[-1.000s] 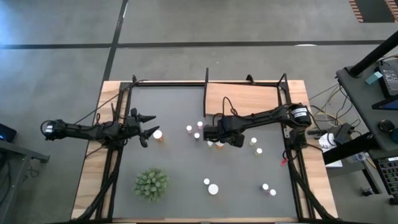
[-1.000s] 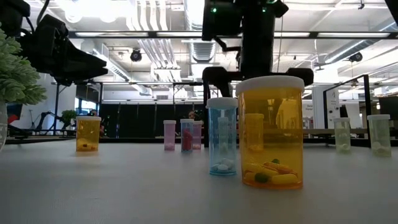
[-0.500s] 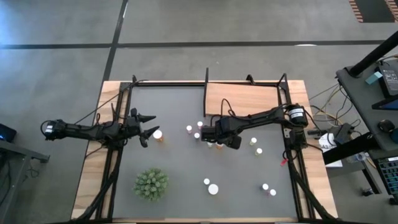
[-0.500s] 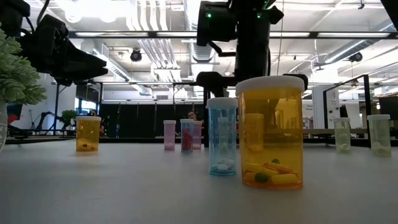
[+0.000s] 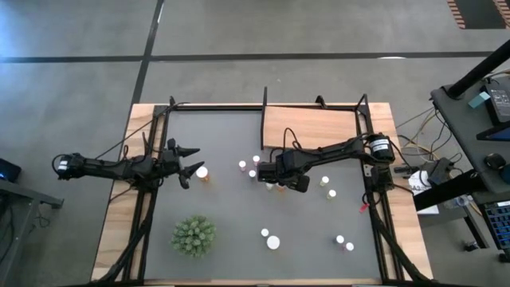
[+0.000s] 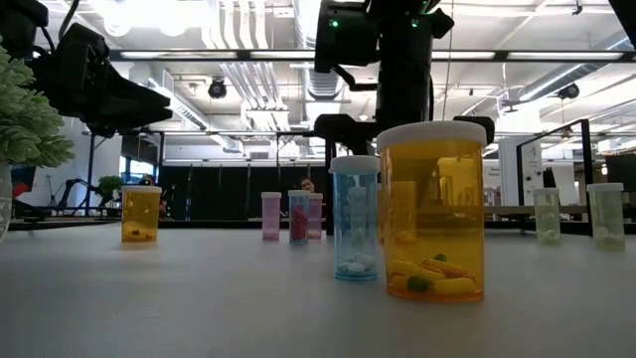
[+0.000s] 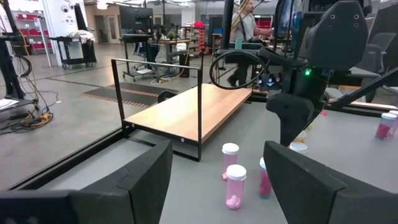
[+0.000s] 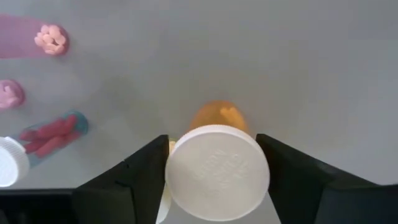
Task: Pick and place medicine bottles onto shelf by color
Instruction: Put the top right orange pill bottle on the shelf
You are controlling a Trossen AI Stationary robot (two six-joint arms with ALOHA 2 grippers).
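The right gripper [image 8: 214, 180] hung straight over an orange bottle [image 8: 217, 168], its upright axis running up between the fingers [image 8: 146, 171], which stood on either side of the white cap, apparently touching it; I judged a grip was forming. The bottle stood on the grey mat [image 5: 231, 207], with the shelf [image 5: 311, 127] just beyond the hand. Pills showed through the pink bottles [image 8: 43, 40] nearby. The left gripper [image 5: 185, 159] waited spread, well apart, close to another orange bottle [image 5: 202, 172].

Orange bottle [image 8: 217, 158] – white cap (grey mat [image 8: 280, 56])
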